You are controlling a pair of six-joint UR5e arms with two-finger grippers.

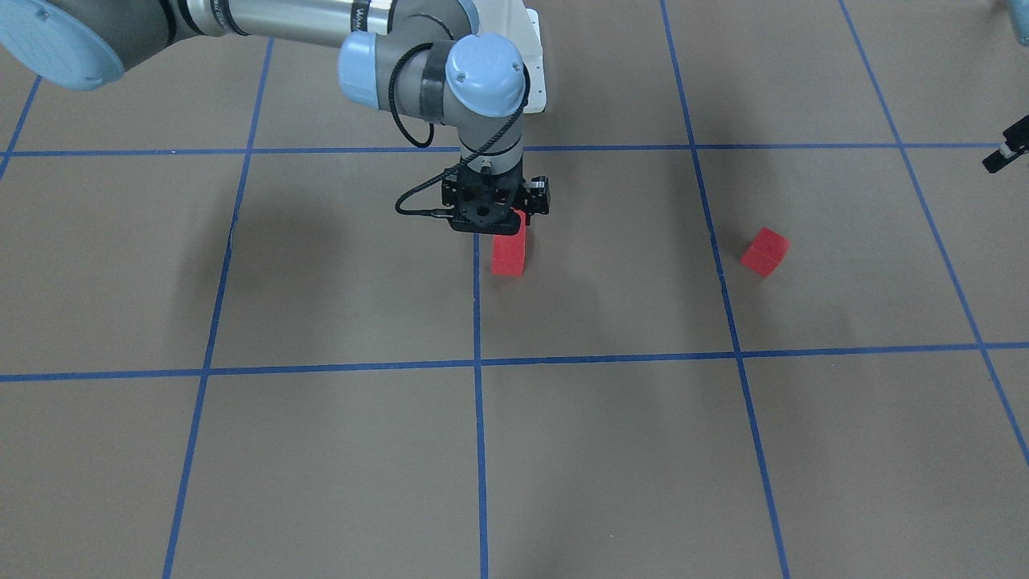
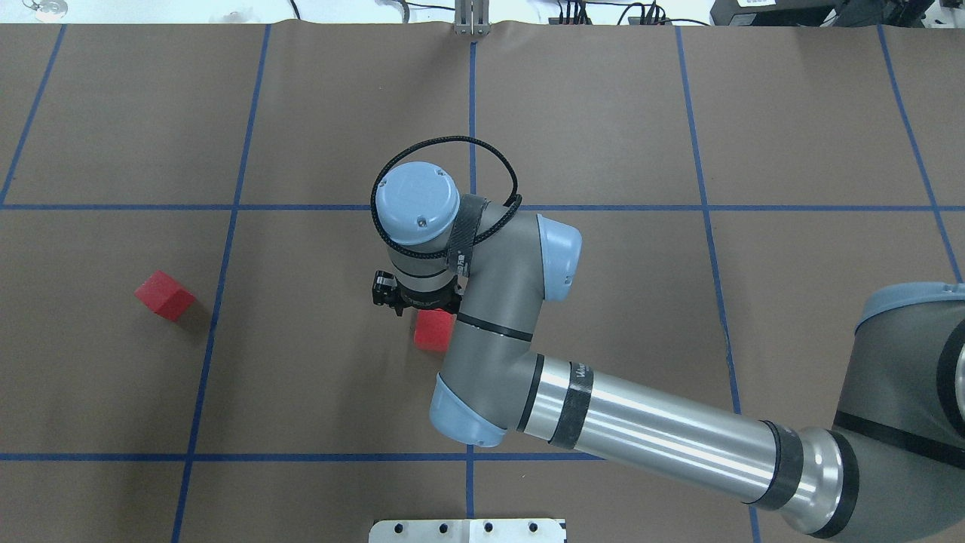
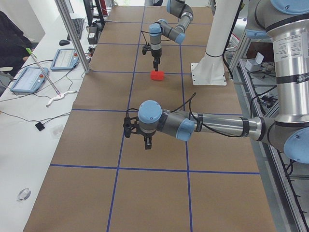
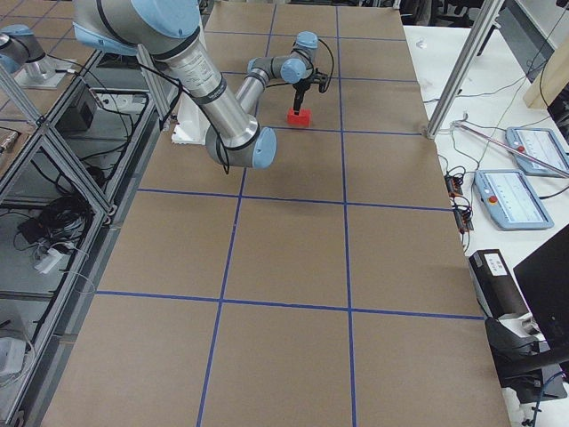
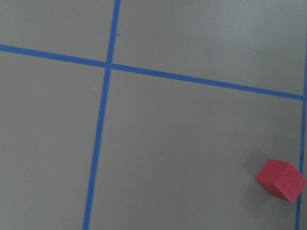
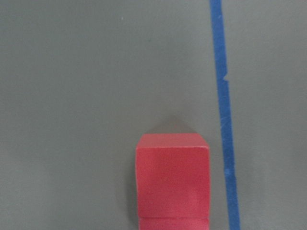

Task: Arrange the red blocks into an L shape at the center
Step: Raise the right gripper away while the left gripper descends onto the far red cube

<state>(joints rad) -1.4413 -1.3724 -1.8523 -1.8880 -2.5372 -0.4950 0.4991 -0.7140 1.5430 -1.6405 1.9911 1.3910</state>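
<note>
Two red blocks (image 1: 508,256) lie touching in a short row on the brown taped surface (image 1: 611,273), just beside a blue tape line near the middle. They fill the bottom of the right wrist view (image 6: 172,182). My right gripper (image 1: 500,217) hangs straight down over the robot-side end of this row; I cannot tell the state of its fingers. In the overhead view only one block of the pair (image 2: 433,330) shows. The third red block (image 1: 764,251) lies alone, turned at an angle, one square toward my left side (image 2: 164,296) (image 5: 280,179). My left gripper (image 1: 1005,153) hovers apart; I cannot tell its state.
The right arm's forearm (image 2: 648,430) reaches across the squares in front of the white robot base (image 2: 467,530). Blue tape lines (image 1: 477,322) divide the surface. Operator tablets and cables lie on a side bench (image 3: 29,79) off the table.
</note>
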